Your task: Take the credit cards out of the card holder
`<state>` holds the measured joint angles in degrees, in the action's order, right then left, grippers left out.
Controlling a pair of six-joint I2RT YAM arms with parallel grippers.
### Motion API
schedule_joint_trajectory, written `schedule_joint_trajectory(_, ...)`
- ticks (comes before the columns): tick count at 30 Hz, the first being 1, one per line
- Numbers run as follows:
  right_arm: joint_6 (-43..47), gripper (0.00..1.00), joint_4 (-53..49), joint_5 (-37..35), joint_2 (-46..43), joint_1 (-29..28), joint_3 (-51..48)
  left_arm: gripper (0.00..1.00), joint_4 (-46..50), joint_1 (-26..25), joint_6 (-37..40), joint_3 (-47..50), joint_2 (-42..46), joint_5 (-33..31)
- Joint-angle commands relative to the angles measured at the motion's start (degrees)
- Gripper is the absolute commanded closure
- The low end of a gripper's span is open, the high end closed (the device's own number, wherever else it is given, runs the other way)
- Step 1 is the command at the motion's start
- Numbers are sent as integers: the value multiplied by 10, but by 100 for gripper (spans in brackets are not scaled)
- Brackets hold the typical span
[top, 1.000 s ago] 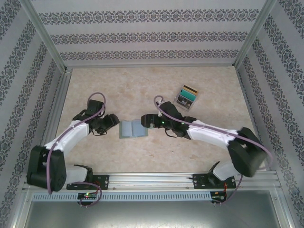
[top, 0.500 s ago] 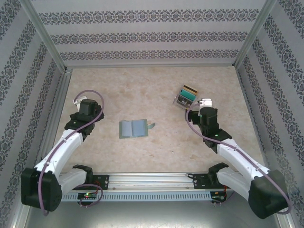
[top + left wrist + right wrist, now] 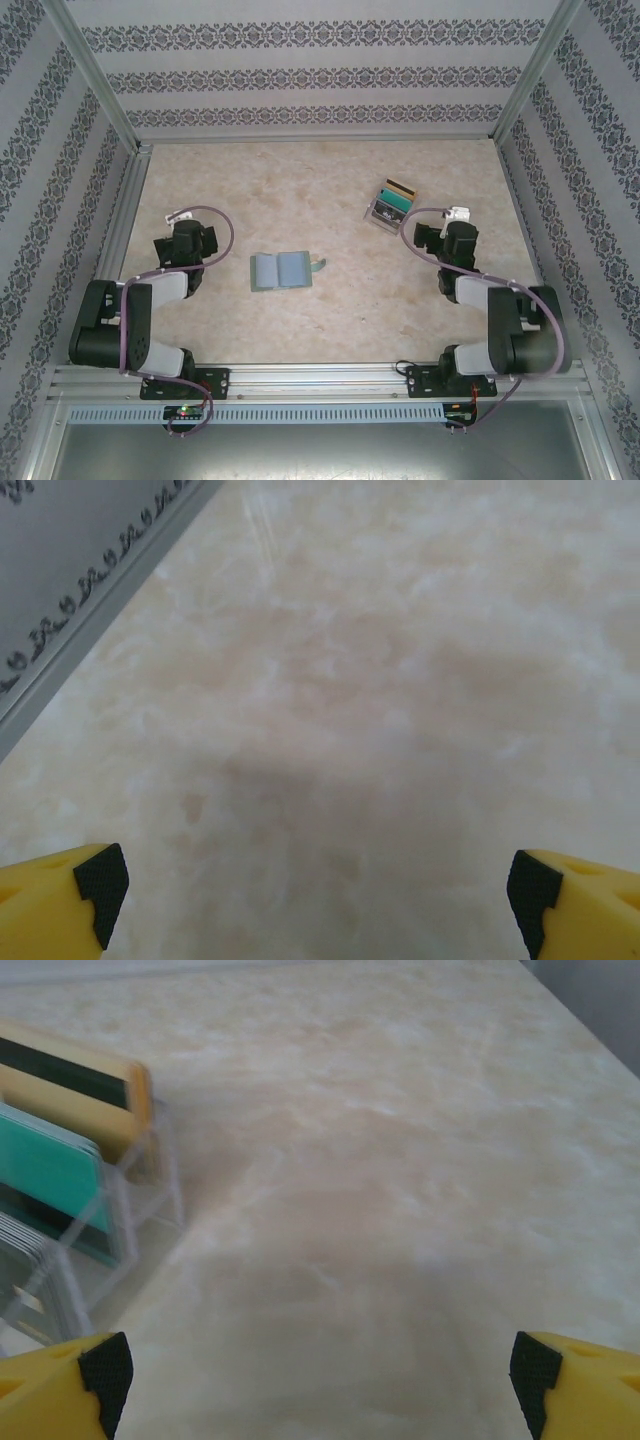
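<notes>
Both grippers stand with their jaws wide apart and nothing between them. On my left wrist feed the left gripper [image 3: 320,895] shows its yellow fingers with black pads [image 3: 100,880] at the bottom corners. Bare marbled table [image 3: 380,680] lies between and ahead of them, and a metal frame rail [image 3: 90,610] runs off to its forward left. On the right wrist feed the right gripper [image 3: 320,1375] hangs just as wide over bare table. Forward and left of its left finger stands a clear plastic stand [image 3: 150,1185] holding the credit cards [image 3: 50,1175] upright in steps: a yellow-gold one with a dark stripe farthest from the fingers, a teal one in front of it, and grey ones nearest, near that finger but apart from it. From above I see the card holder [image 3: 282,270] lying open and flat between the left gripper [image 3: 188,238] and the right gripper [image 3: 432,236], well apart from each, its strap tab [image 3: 318,265] on the edge toward the right gripper. Whether any card sits in its pockets I cannot tell.
</notes>
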<state>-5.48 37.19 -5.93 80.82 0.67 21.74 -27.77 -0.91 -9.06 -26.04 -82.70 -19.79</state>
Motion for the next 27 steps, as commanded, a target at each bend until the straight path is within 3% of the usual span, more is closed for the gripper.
schedule_joint_trajectory(1,24,2,141,79,46,7,-5,1,-109,15,18,6,-11,63)
schedule_joint_trajectory(3,19,2,190,84,61,8,-17,1,-153,15,35,28,-11,103)
schedule_joint_trajectory(7,21,2,164,91,56,10,-9,1,-259,15,64,48,-75,161)
schedule_joint_trajectory(9,22,2,154,93,55,10,-5,1,-200,14,66,32,-60,170)
schedule_joint_trajectory(10,23,2,159,92,58,10,-5,1,-238,13,69,40,-72,167)
schedule_joint_trajectory(16,40,2,139,45,55,-13,3,1,-194,9,84,22,-66,194)
schedule_joint_trajectory(27,41,2,134,42,55,-15,4,1,-195,9,85,22,-66,195)
